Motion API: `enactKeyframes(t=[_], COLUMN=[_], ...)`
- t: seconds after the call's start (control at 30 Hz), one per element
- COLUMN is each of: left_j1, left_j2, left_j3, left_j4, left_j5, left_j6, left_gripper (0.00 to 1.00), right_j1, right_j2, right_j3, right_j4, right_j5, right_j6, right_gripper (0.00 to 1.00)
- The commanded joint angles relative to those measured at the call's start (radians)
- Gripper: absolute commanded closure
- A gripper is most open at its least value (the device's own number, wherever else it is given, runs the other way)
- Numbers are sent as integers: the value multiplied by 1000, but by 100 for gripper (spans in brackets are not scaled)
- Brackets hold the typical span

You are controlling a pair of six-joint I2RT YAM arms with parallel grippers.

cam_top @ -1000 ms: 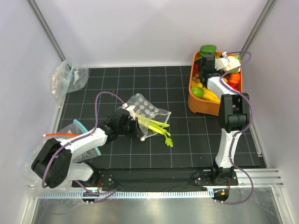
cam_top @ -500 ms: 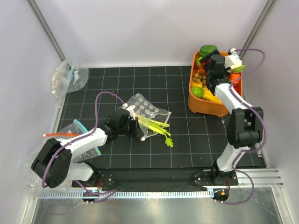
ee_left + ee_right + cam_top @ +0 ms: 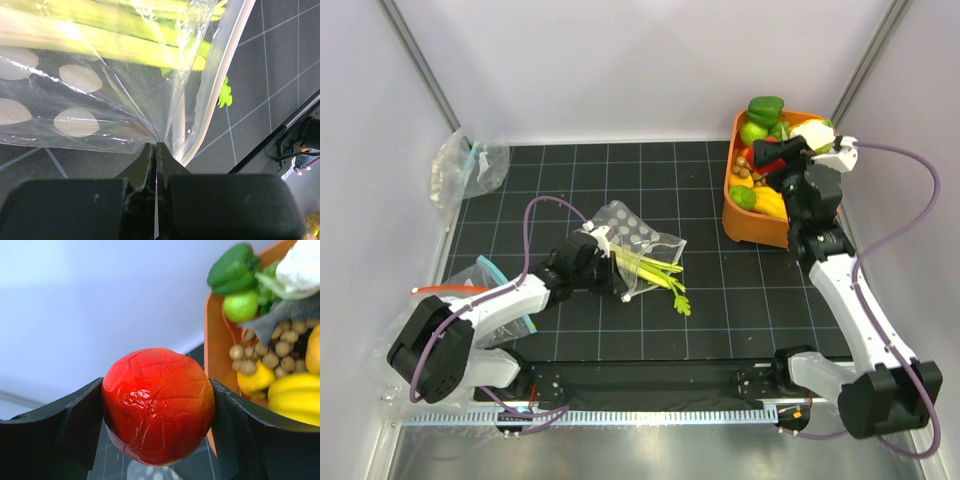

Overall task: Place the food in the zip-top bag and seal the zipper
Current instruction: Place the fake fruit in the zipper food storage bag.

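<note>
We see, on the table point(image 3: 720, 300), an orange tray point(image 3: 732, 215) at 2 o'clock; near centre, the dotted bag point(image 3: 630, 235) containing celery point(image 3: 655, 270), its edge pinched by the closed left hand point(image 3: 156, 147); the right hand point(image 3: 772, 160) clasps a red toy vegetable point(image 3: 159, 405) over the tray.

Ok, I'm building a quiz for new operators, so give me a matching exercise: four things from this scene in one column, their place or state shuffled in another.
1 red toy vegetable
2 celery stalk
3 dotted bag
4 orange bin

A pinched at its edge by the left claw
B gripped in the right claw
C partly inside the bag, leafy end out
D at the far right, holding toy produce

Pairs: 1-B, 2-C, 3-A, 4-D
</note>
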Motion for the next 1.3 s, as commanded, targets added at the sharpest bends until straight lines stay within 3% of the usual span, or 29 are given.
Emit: enactKeyframes(t=[0.0,0.13,0.23,0.37,0.47,0.63,0.77,1.27], left_j1=[4,4,6,4,4,4,4,-74], left_j2=[-15,-34,-37,-26,-32,-61,-66,-61], left_j3=[9,4,6,15,18,12,13,6], left_j4=[26,18,18,9,-3,-14,-16,133], left_j5=[16,1,-2,-13,-18,-48,-42,136], left_j6=[4,7,8,18,22,27,27,28], left_gripper=[100,100,100,100,100,100,100,100], right_j1=[40,181,280,356,466,525,592,628], right_j2=[-99,-158,-164,-123,-42,121,208,244], right_j3=[-65,-162,-261,-349,-324,-236,-191,-398], right_j4=[-116,-199,-161,-24,-68,-108,-158,361], right_j5=[-136,-162,-160,-295,-230,-311,-268,-144], right_j6=[16,-67,-130,-110,-187,-236,-270,-273], right_gripper=[45,45,45,47,46,46,46,49])
